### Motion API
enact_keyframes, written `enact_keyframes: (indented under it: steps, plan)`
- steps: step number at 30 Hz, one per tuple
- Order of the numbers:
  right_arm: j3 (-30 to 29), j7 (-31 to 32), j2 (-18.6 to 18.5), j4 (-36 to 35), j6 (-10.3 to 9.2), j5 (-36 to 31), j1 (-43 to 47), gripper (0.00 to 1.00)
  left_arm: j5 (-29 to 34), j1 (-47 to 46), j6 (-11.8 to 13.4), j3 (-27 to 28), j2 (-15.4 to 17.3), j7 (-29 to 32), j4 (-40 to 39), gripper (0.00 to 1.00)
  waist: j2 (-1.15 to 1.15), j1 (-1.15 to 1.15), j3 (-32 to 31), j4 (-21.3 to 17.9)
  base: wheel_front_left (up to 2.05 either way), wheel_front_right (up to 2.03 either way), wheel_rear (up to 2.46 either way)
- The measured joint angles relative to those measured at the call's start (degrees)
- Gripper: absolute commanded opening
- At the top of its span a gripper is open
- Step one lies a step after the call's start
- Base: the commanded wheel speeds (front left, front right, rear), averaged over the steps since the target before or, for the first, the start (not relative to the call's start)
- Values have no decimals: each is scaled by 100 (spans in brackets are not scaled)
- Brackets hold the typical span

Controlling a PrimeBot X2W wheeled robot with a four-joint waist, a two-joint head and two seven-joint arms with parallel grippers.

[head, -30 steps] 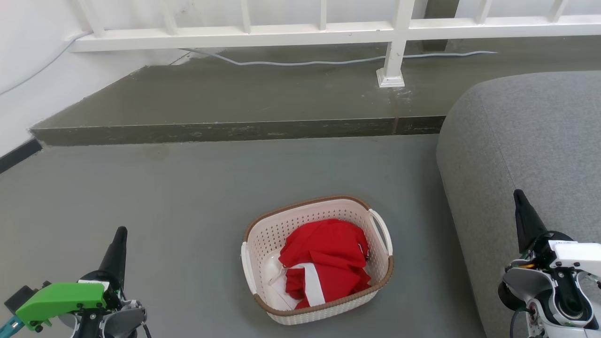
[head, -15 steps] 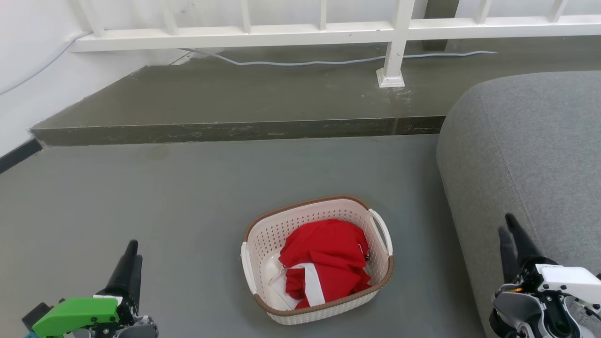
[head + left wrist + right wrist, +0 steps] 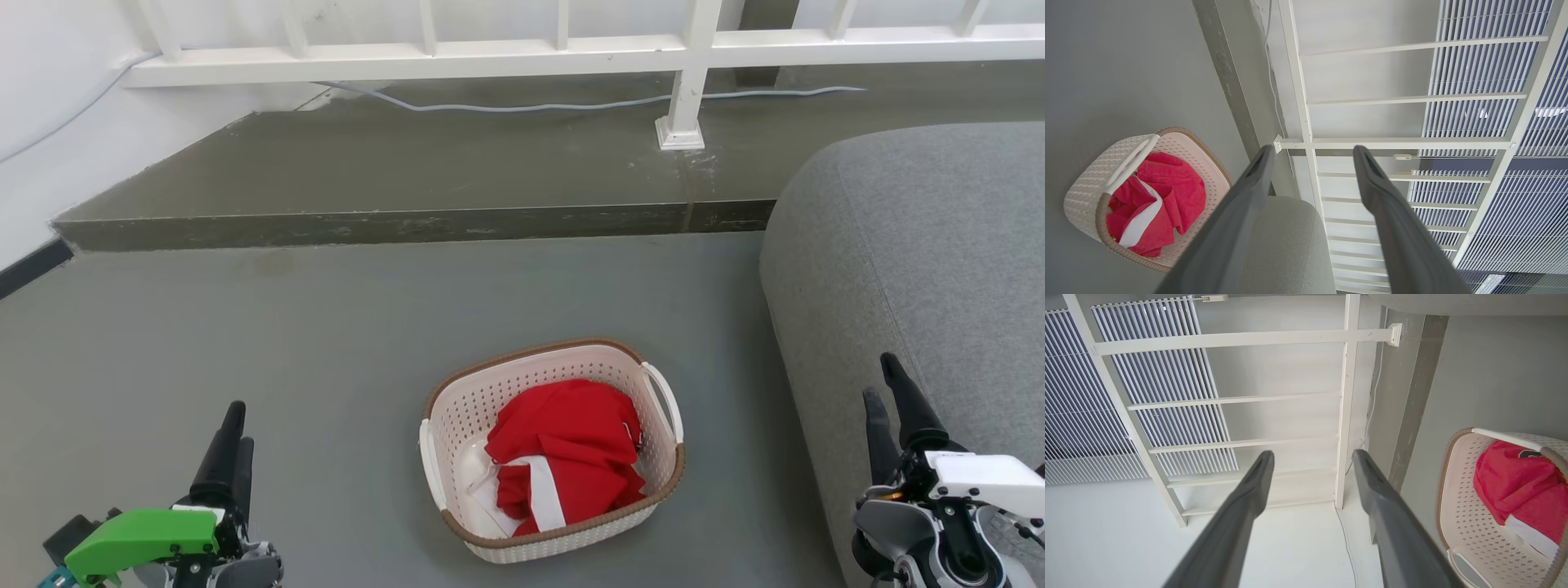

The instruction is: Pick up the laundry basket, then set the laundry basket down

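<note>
The laundry basket (image 3: 454,408), cream perforated plastic with a brown rim and white loop handles, stands on the grey floor in the lower middle of the head view. A red garment (image 3: 571,437) with a white band lies inside it. My left gripper (image 3: 242,426) is open at the lower left, well left of the basket and apart from it. My right gripper (image 3: 878,377) is open at the lower right, in front of the sofa. In the left wrist view the left gripper (image 3: 1313,149) holds nothing, with the basket (image 3: 1086,183) off to the left. The right gripper (image 3: 1312,453) is also open, the basket (image 3: 1457,494) to its right.
A grey sofa (image 3: 922,245) fills the right side, close to the basket's right handle. Behind the basket runs a raised concrete step (image 3: 392,220) with a white railing (image 3: 571,53) and a grey cable (image 3: 531,106). A white wall (image 3: 49,147) closes the left.
The left gripper has shifted right and lower, the right gripper lower and slightly left. Both have opened so that two fingers now show. The basket has not moved.
</note>
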Motion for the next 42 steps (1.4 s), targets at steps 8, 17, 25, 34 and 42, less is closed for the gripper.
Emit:
enact_keyframes:
  steps: [8, 17, 25, 34, 42]
  plan:
    - [203, -202, -140, -110, 1, -353, -2, 100, 412, -12, 0, -229, 74, -205, -143, 100, 0, 0, 13, 0, 0, 0, 0]
    - [498, -410, -283, -230, 1, -846, -13, 100, 1118, -25, 0, -548, 253, -420, -170, 100, 0, 0, 21, -4, 0, 0, 0]
    - [730, -575, -500, -259, 2, -1519, -44, 100, 1907, -48, 0, -654, 371, -556, -137, 100, 0, 0, 27, -7, 0, 0, 0]
    - [768, -754, -520, -335, 4, -2321, -64, 100, 2750, -116, 47, -670, 347, -754, -216, 100, 0, 0, 37, -9, 0, 0, 0]
    - [828, -905, -558, -391, 7, -3075, -69, 100, 3376, -164, 48, -726, 286, -904, -293, 100, 0, 0, 55, -10, 0, 0, 0]
